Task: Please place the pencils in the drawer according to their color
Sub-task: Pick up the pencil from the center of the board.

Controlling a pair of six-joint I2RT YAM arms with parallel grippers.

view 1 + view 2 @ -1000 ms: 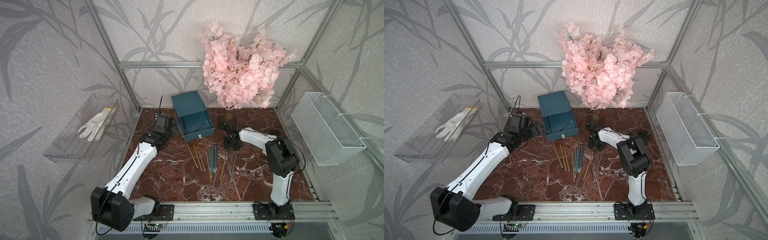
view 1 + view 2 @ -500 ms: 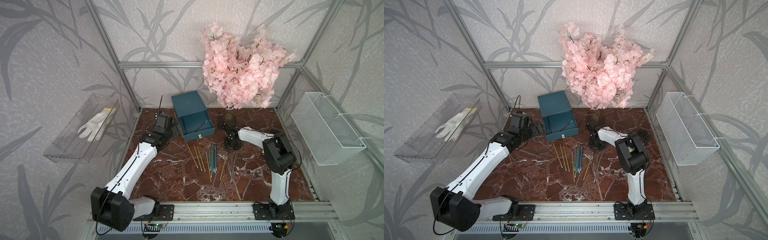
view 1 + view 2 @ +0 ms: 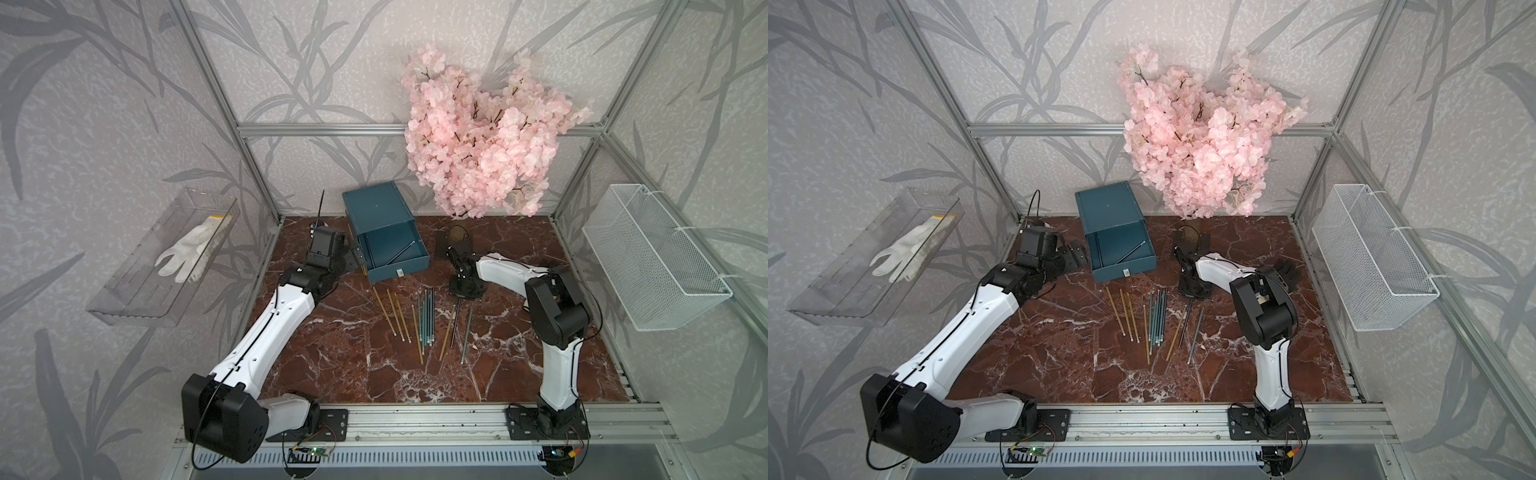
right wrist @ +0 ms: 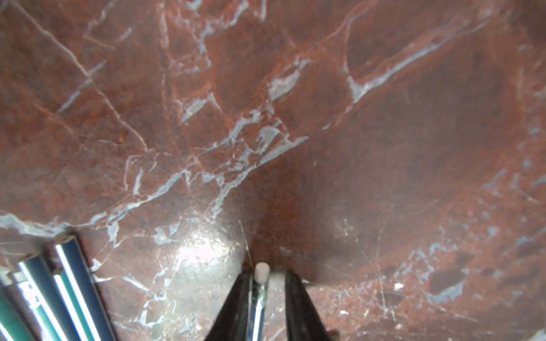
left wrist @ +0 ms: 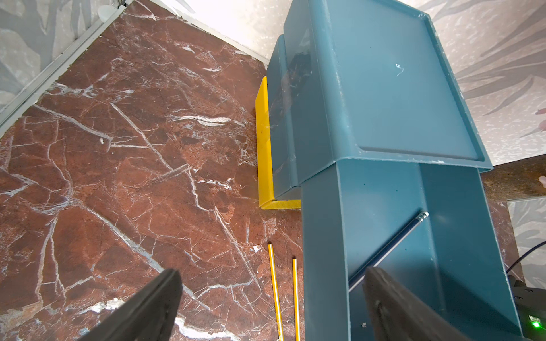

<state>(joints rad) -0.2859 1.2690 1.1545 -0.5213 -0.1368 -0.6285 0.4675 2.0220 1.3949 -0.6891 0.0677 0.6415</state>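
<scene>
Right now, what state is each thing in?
Top drawer: pulled open, one dark pencil inside.
Yellow drawer: nearly shut.
Left gripper: wide open, empty.
Right gripper: narrowly open, straddling a loose pencil at its eraser end.
Other pencils: lying on the table.

Left hand [image 5: 271,271] wide open; right hand [image 4: 269,275] low, jaws narrowly apart.

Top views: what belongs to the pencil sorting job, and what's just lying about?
Job: thin dark, teal and yellow pencils; dark teal plastic drawer chest; navy pencil in its open drawer.
Lying about: white fabric glove; clear plastic tray; pink blossom bouquet; white wire basket.
</scene>
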